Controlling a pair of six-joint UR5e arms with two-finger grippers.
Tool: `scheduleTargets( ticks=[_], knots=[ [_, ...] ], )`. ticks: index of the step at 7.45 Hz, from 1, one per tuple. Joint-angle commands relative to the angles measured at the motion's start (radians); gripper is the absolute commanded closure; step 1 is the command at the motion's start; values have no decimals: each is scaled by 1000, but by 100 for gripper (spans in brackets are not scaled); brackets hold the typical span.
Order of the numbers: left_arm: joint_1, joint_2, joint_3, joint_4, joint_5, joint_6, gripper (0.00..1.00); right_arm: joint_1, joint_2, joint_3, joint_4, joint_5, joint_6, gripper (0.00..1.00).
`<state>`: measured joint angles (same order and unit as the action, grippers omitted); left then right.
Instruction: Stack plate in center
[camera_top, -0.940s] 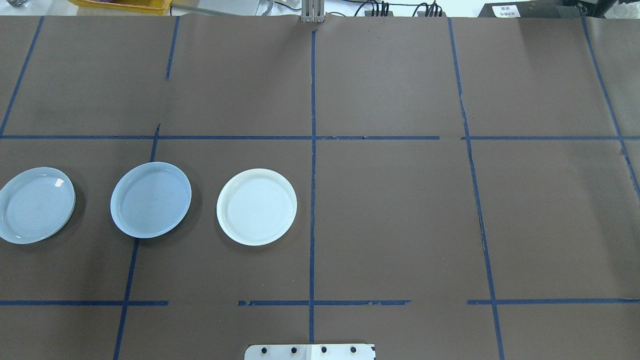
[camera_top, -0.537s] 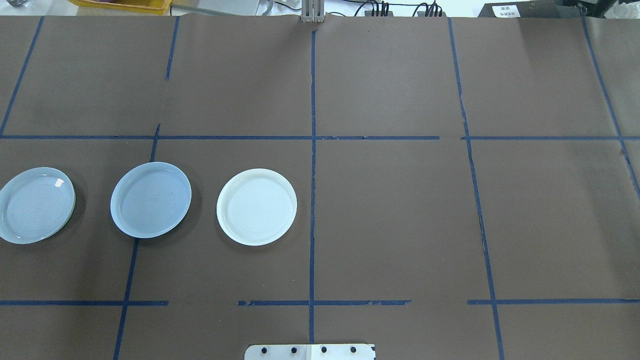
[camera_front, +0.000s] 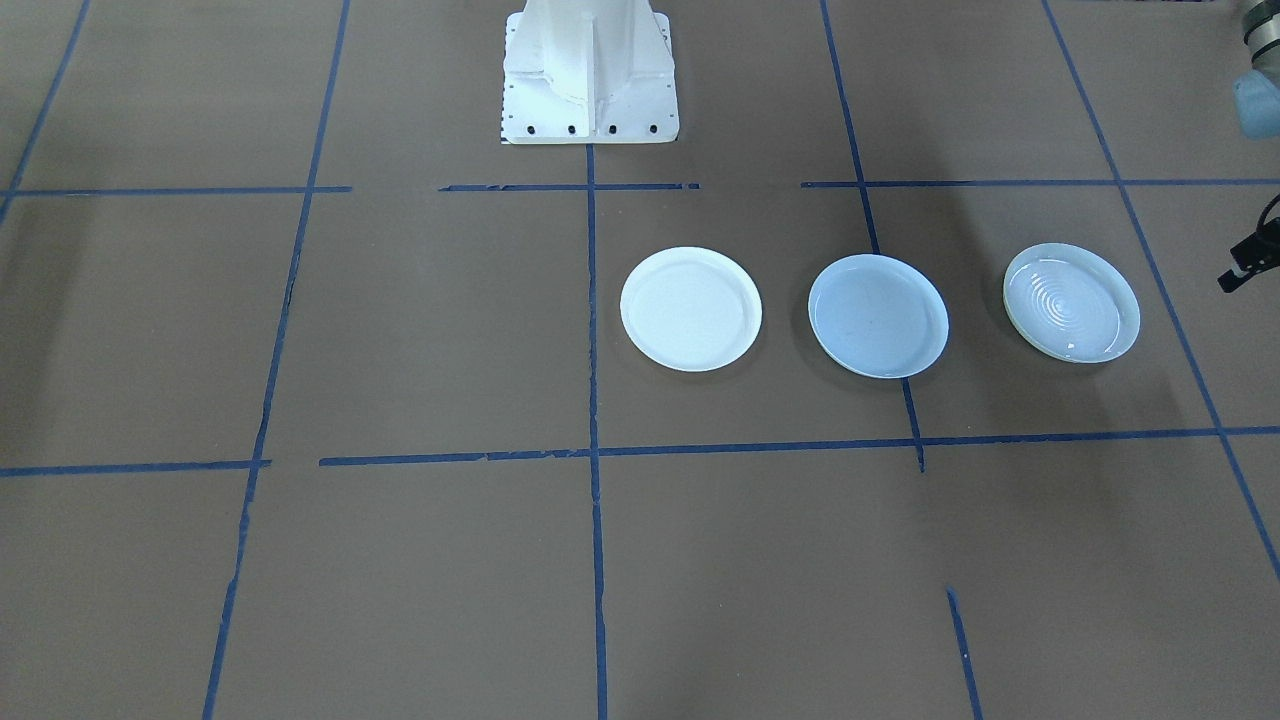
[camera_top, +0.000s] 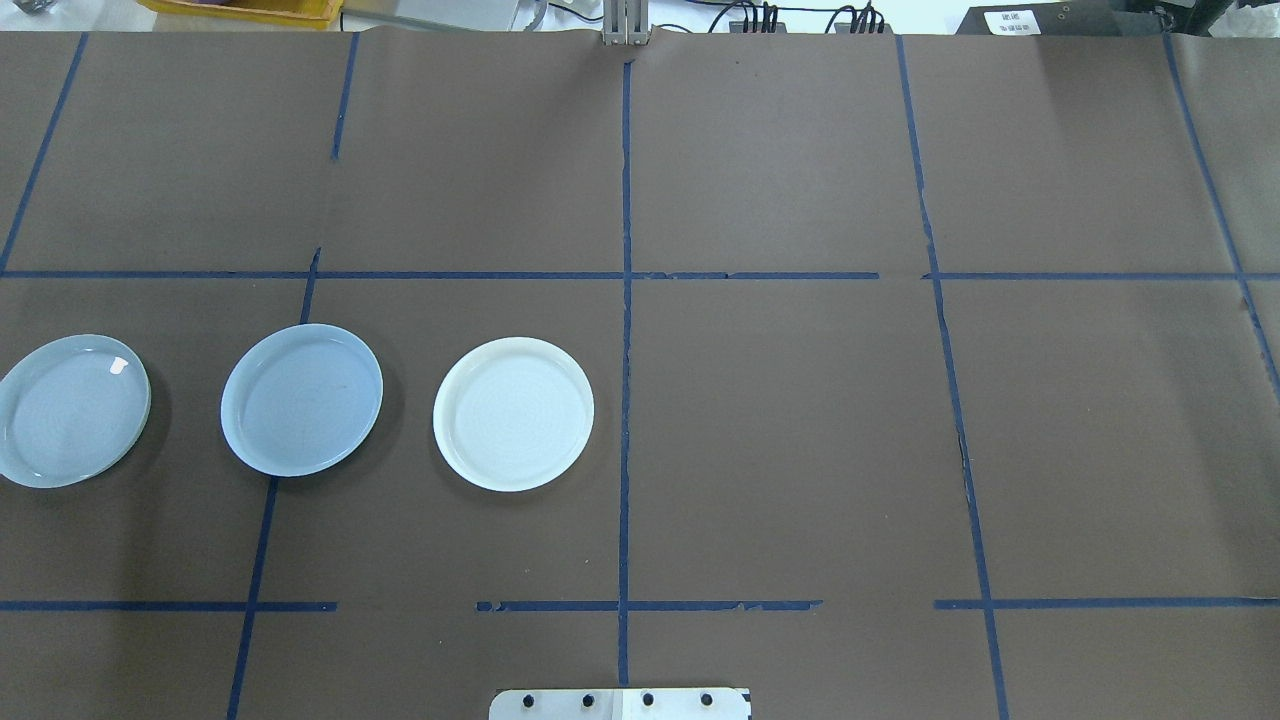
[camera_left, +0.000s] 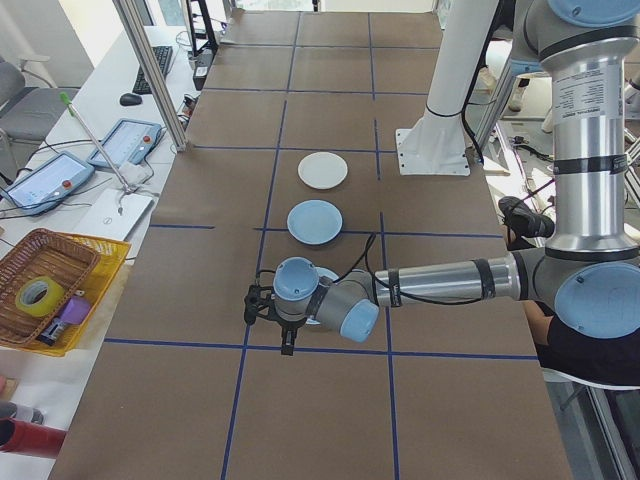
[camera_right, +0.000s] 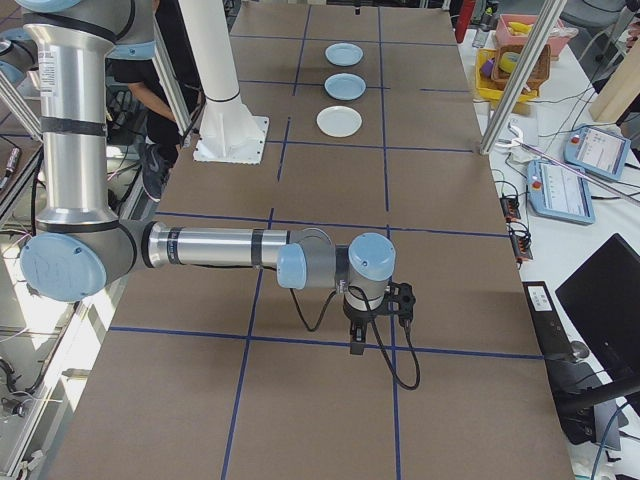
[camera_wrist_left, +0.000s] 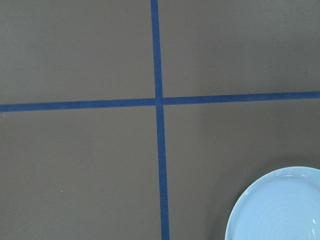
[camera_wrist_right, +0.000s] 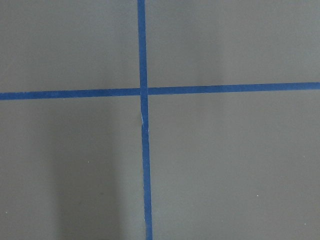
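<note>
Three plates lie in a row on the brown table. The middle one is the glossy pale bluish-white centre plate (camera_top: 301, 400) (camera_front: 878, 316) with a smooth face. A matte white plate (camera_top: 513, 414) (camera_front: 691, 309) lies on one side and a ringed plate (camera_top: 73, 410) (camera_front: 1071, 302) on the other. My left gripper (camera_left: 275, 325) hangs beside the ringed plate (camera_wrist_left: 280, 205), past the row's end; I cannot tell whether it is open or shut. My right gripper (camera_right: 372, 325) hovers over bare table far from the plates; I cannot tell its state either. Neither wrist view shows fingers.
Blue tape lines (camera_top: 625, 400) divide the brown cover into squares. The white robot pedestal (camera_front: 590, 70) stands at the table's near side. Off the far edge are a yellow tray with a wicker basket (camera_left: 50, 280), tablets (camera_left: 125, 142) and an aluminium post (camera_left: 150, 70).
</note>
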<state>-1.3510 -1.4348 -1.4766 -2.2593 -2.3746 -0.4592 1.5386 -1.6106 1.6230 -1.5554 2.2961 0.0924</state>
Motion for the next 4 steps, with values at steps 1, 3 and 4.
scheduleTargets(
  ticks=[1,3,4],
  knots=[
    [119,7,94,-245,6,-216,0,0,0,0,0,0,1,0],
    [183,5,101,-270,66,-253,0,0,0,0,0,0,0,0],
    [203,1,102,-269,66,-253,0,0,0,0,0,0,1,0]
  ],
)
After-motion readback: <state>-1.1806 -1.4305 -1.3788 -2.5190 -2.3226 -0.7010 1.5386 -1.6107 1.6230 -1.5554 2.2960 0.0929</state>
